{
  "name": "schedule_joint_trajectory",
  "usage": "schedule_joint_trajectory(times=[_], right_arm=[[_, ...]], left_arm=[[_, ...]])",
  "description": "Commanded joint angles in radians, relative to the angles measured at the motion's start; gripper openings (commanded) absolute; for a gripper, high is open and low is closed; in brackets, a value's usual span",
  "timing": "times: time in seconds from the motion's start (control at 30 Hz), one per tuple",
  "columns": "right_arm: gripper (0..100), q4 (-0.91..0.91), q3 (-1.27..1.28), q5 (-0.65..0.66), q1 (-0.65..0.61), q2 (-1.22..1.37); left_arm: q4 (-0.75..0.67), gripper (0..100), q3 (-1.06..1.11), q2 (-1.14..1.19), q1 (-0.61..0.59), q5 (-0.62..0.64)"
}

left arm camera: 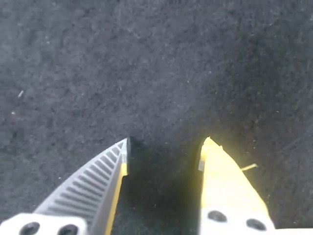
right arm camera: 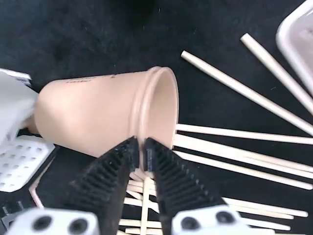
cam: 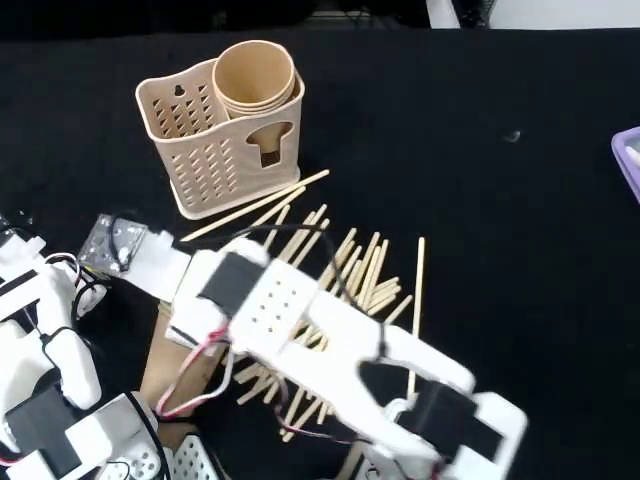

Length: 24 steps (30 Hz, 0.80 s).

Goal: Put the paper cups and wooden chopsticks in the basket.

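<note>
A beige slotted basket [cam: 205, 165] stands at the back left with stacked paper cups [cam: 253, 75] inside it. Several wooden chopsticks [cam: 350, 270] lie scattered on the black table in front of it. Another paper cup [right arm camera: 93, 117] lies on its side, and my right gripper [right arm camera: 144, 147] is shut on its rim. From above, that cup [cam: 160, 360] shows partly under the right arm [cam: 290, 320], which stretches across the chopsticks [right arm camera: 234, 85]. My left gripper [left arm camera: 166, 147] is open over bare black cloth, holding nothing.
The left arm [cam: 40, 340] sits at the table's near left edge. A purple tray [cam: 628, 160] pokes in at the right edge. A white perforated part [right arm camera: 19, 159] lies beside the fallen cup. The right half of the table is free.
</note>
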Motion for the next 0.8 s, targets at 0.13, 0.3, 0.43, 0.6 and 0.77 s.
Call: schedule_joint_trajectory(times=[0.13,0.3,0.43,0.6,0.77], right_arm=[[1.1,0.114,-0.013,-0.008,0.253,-0.291],[1.5,0.106,0.082,-0.018,0.241,-0.377],[8.5,-0.138,0.282,-0.101,0.115,-0.366],[28.4,-0.433,0.464,-0.199,0.051,-0.285],[36.0,-0.413,0.409,-0.201,-0.005,-0.257]], left_arm=[[0.002,24,-0.042,0.002,-0.022,0.011],[0.002,24,-0.044,0.002,-0.022,0.011],[0.002,24,-0.044,0.002,-0.022,0.011],[0.002,24,-0.042,0.002,-0.022,0.009],[0.002,24,-0.042,0.002,-0.022,0.009]])
